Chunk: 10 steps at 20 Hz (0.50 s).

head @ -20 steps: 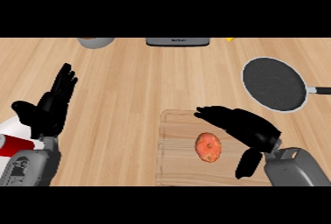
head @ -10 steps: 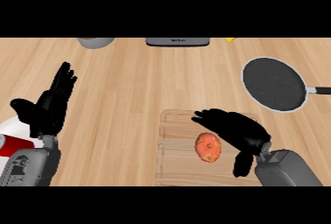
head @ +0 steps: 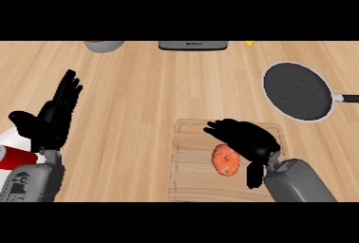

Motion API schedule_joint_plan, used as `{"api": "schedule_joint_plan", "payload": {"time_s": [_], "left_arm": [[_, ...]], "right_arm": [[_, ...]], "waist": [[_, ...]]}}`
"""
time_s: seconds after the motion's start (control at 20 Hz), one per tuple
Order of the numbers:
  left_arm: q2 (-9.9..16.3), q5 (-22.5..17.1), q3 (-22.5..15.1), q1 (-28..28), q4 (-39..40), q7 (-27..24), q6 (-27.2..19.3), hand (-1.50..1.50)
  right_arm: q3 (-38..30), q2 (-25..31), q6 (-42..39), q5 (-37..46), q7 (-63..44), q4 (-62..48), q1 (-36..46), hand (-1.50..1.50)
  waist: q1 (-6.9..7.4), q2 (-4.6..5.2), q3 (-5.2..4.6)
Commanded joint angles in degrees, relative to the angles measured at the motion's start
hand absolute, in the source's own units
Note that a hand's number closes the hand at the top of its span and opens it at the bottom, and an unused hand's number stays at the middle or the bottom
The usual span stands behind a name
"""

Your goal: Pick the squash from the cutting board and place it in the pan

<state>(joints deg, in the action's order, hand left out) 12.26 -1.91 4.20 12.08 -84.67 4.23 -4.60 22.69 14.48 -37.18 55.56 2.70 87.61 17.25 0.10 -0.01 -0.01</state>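
An orange squash (head: pixel 225 160) lies on the wooden cutting board (head: pixel 193 185) at the lower middle of the head view. My right hand (head: pixel 247 139) hovers right over the squash's upper right side, fingers relaxed and spread, thumb hanging down beside it; it covers part of the squash. The black pan (head: pixel 297 91) with a pale rim sits on the counter at the upper right, its handle pointing right. My left hand (head: pixel 51 124) rests open at the left edge, fingers up.
A red and white object (head: pixel 13 154) sits at the lower left edge behind my left forearm. Along the back edge stand a grey bowl (head: pixel 104 45), a dark appliance (head: pixel 193 45) and a small yellow item (head: pixel 250 42).
My right hand has shifted left and down, closer over the squash. The left hand, squash and pan have stayed put.
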Motion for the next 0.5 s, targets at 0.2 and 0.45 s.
{"api": "schedule_joint_plan", "payload": {"time_s": [0.2, 0.45], "left_arm": [[-1.76, 1.2, 0.8, 2.2, 4.04, -2.39, 0.19, 0.0], [-0.99, 1.16, 0.41, -1.61, -3.34, 1.11, 1.06, 0.0]], "right_arm": [[0.14, -2.14, 2.22, 6.09, 2.11, -6.45, 1.67, -1.5], [1.22, -6.99, 6.72, 9.21, 2.14, -16.72, 3.83, -1.5]], "waist": [[-0.07, 0.03, 0.0], [0.33, 0.04, 0.02]]}}
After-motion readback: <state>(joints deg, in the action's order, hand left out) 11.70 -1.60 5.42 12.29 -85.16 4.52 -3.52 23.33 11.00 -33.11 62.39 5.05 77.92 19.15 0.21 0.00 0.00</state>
